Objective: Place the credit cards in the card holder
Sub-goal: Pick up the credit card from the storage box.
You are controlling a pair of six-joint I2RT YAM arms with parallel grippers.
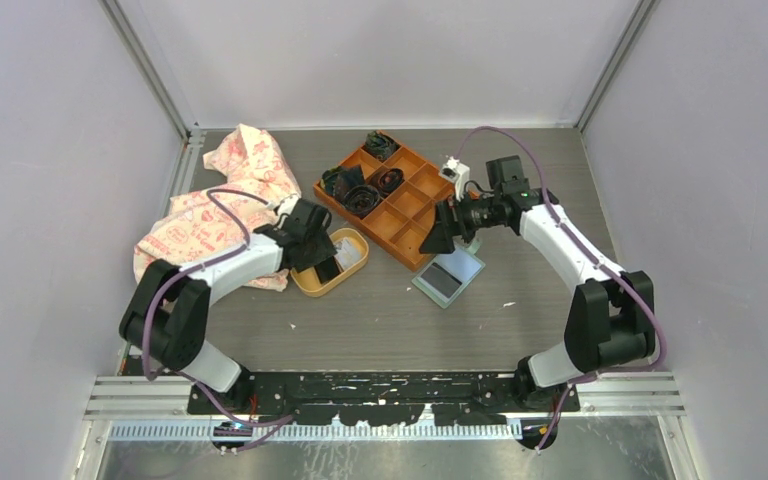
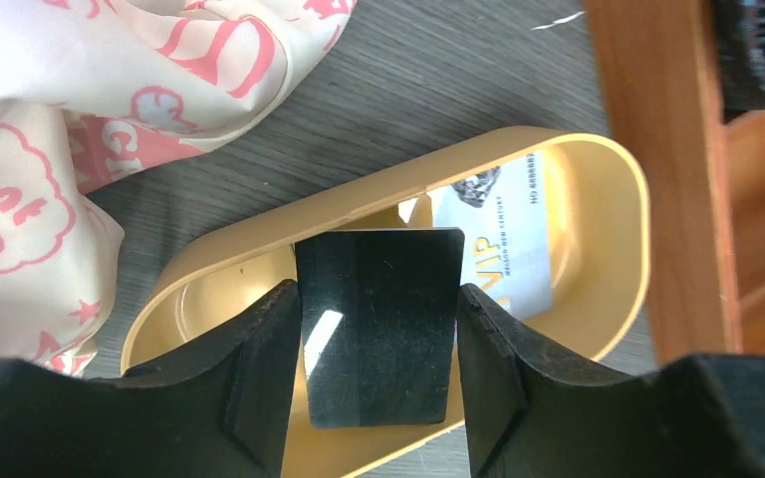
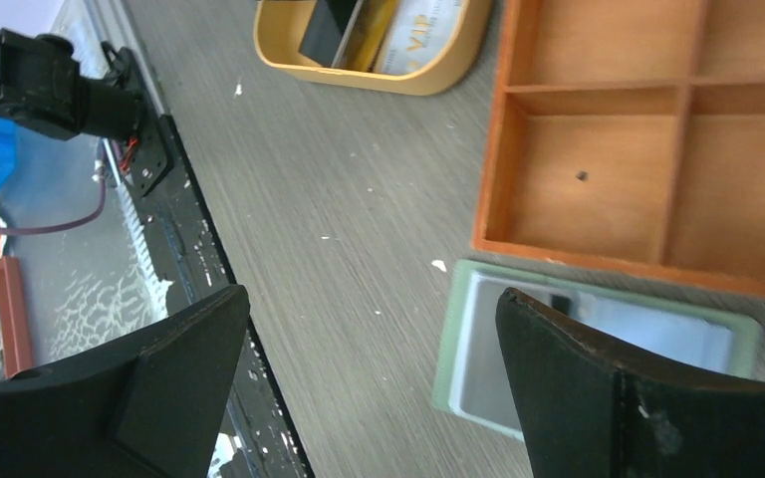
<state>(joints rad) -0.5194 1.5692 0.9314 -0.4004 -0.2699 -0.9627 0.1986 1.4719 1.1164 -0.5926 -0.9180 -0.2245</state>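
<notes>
Black card gripped in the dish; no card visibly in the holder yet.

The left fingers [image 2: 259,368] are part-closed on the long edges of the black plastic card [image 2: 379,339], which stands tilted inside the yellow oval dish [image 2: 598,169]. A pale grey-white plastic card [image 2: 503,249] lies in the dish at 1 o'clock of the black one. The right fingers [image 3: 159,378] are spread fully wide and hold nothing, hovering over the sage-green folding card holder [image 3: 448,339]. The holder lies open on the tabletop [image 3: 359,199], at 5 o'clock of the orange wooden compartment tray [image 3: 598,169] and at 3 o'clock of the dish. I can't tell if its slots hold anything. My read: early stage, with lift, transfer and insertion left for both cards.
</notes>
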